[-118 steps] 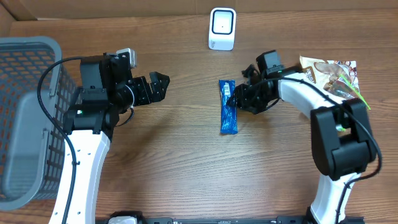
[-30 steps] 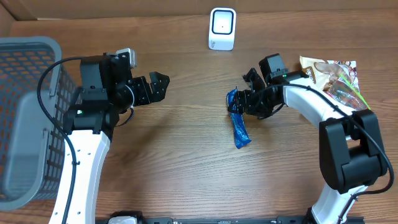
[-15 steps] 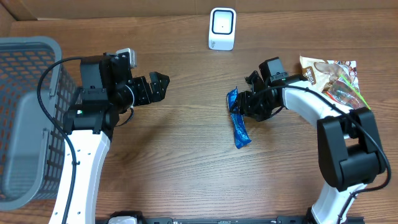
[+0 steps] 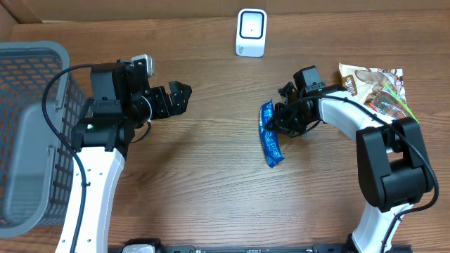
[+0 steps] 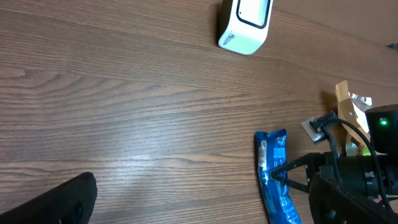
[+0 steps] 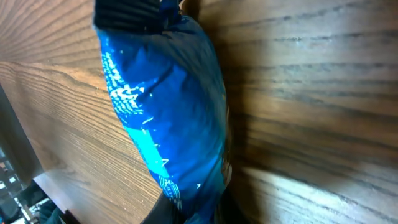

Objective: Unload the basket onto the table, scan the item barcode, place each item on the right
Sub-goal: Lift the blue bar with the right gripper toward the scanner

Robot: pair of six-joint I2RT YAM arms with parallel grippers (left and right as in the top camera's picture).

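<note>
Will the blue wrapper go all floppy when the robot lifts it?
Probably floppy: the blue wrapper bends where the right gripper pinches it near its middle. The thin, shiny film looks slippery and likely light.

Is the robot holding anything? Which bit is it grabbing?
The right hand pinches the blue packet a little above its middle, seen from overhead. The left hand is open, holding nothing.

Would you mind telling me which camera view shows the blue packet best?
The overhead view: there the whole blue packet shows, end to end. The left wrist view cuts off its lower end at the frame edge. The right wrist view shows only a close, crumpled stretch of it.
</note>
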